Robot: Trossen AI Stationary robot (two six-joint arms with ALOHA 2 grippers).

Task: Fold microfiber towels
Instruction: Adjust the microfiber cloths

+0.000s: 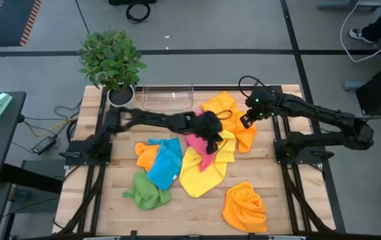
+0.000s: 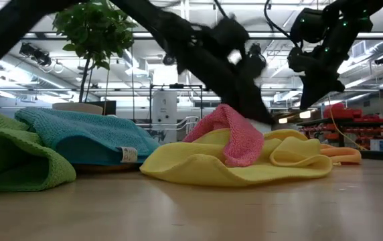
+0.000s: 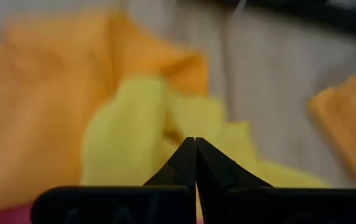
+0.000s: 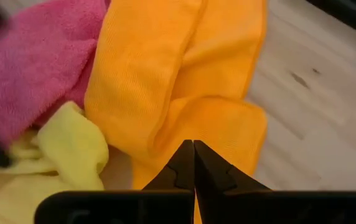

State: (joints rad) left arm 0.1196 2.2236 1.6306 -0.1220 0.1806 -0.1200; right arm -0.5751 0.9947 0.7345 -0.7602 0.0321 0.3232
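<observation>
Sorting step — left pincer (image 1: 210, 143) pinches pink towel (image 1: 197, 141); right pincer (image 1: 247, 121) pressed together, empty; next we spread it flat.

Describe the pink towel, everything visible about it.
The pink towel is a soft, nubby microfiber cloth, crumpled rather than folded. It lies near the middle of the table, bunched into a raised hump draped over the yellow towel, with an orange towel right beside it. The left gripper, shut, sits over it in the high view; whether it pinches the cloth cannot be told.
</observation>
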